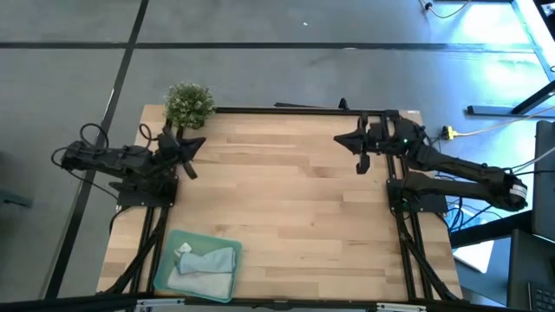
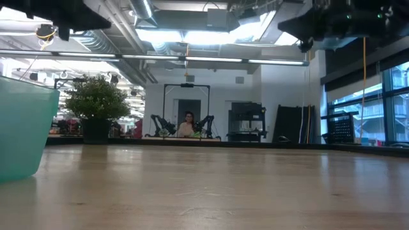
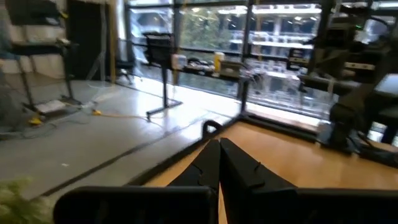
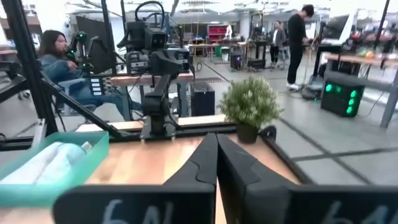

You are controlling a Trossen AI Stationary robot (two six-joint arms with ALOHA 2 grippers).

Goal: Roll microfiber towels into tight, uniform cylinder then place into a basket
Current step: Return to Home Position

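- Two rolled towels (image 1: 208,263) lie in the basket (image 1: 201,237) at the near left corner, long axes left to right.
- Left gripper (image 3: 219,146), closed and empty, is nearer to them; right gripper (image 4: 216,142), also closed, waits far right.

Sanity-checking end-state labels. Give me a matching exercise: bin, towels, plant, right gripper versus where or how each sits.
1 translucent mint-green plastic bin
2 pale soft microfiber towels
3 small green potted plant
4 right gripper

A fingers shut, over the right side of the wooden table
B top-left table corner, high view
C inside the bin
D bottom-left table corner, high view

Pairs: 1-D, 2-C, 3-B, 4-A
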